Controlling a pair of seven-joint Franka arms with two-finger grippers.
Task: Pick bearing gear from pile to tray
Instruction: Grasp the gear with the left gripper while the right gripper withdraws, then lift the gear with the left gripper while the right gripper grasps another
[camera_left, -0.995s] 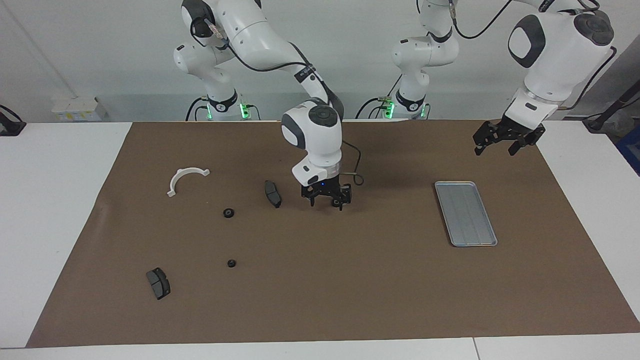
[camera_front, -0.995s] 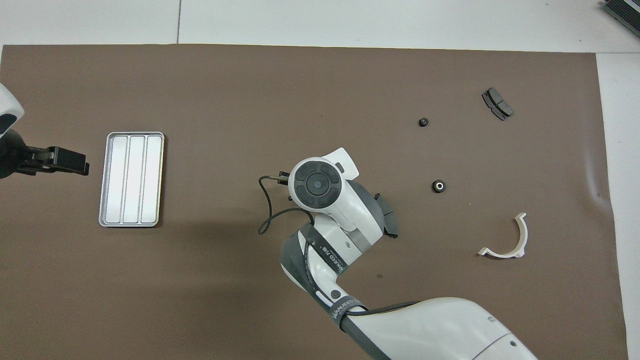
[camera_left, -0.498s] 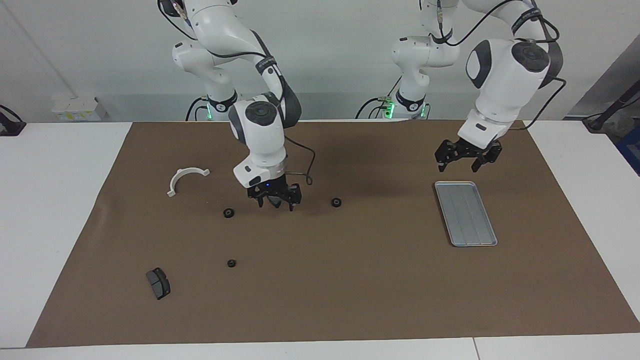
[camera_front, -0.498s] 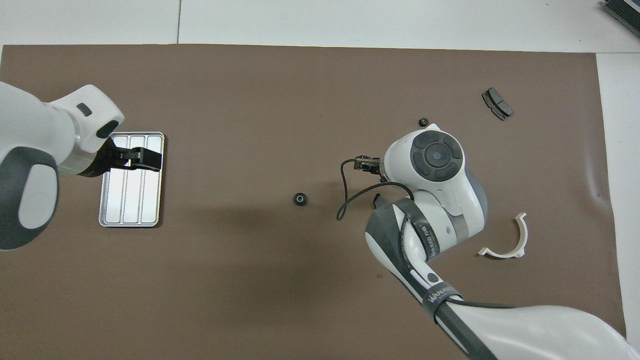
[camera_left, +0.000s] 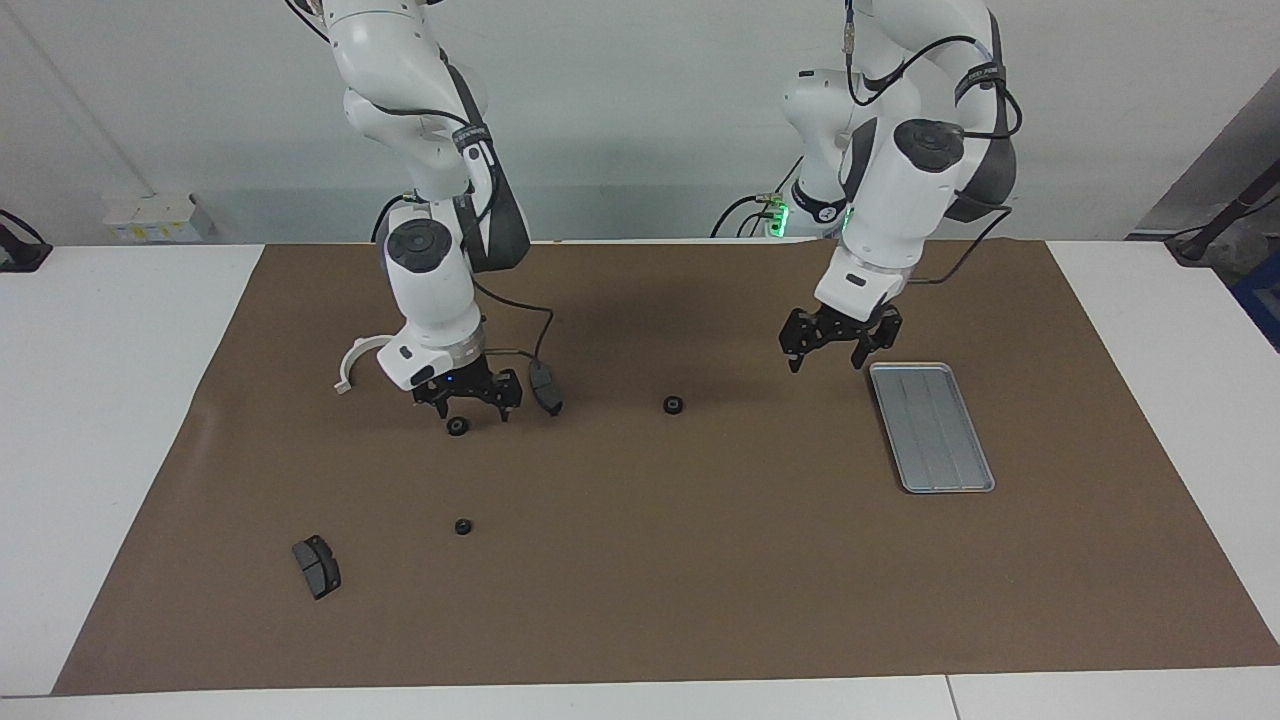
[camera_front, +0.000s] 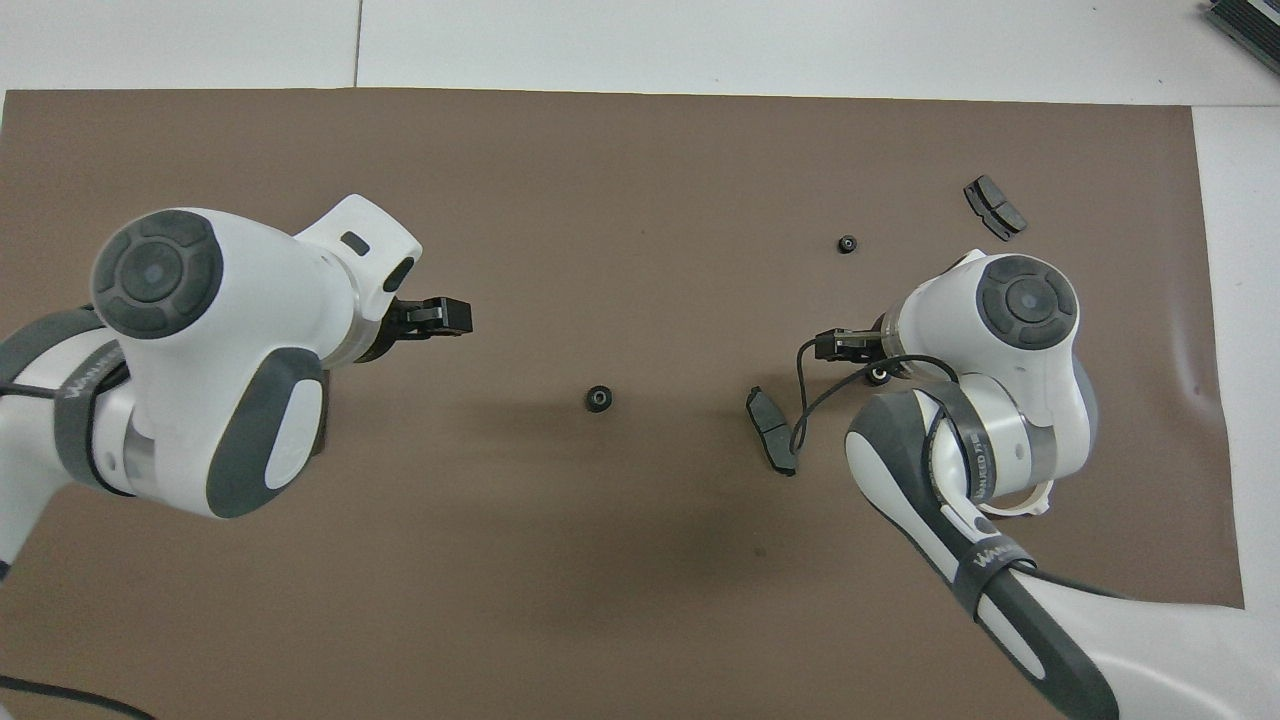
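Observation:
Three small black bearing gears lie apart on the brown mat: one in the middle, one toward the right arm's end, and one farther from the robots. My right gripper hangs open just above the second gear, not touching it. The silver tray lies toward the left arm's end with nothing in it. My left gripper hovers open and holds nothing, over the mat beside the tray's long side, toward the mat's middle. In the overhead view the left arm covers the tray.
A dark grey pad lies right beside the right gripper. A second pad sits farther out near the mat's edge. The white half-ring bracket lies by the right arm's wrist. A loose cable hangs from that wrist.
The right gripper left the mat's middle, where a gear now lies uncovered, and swung to the gear at its own end. The left gripper crossed the tray toward the middle.

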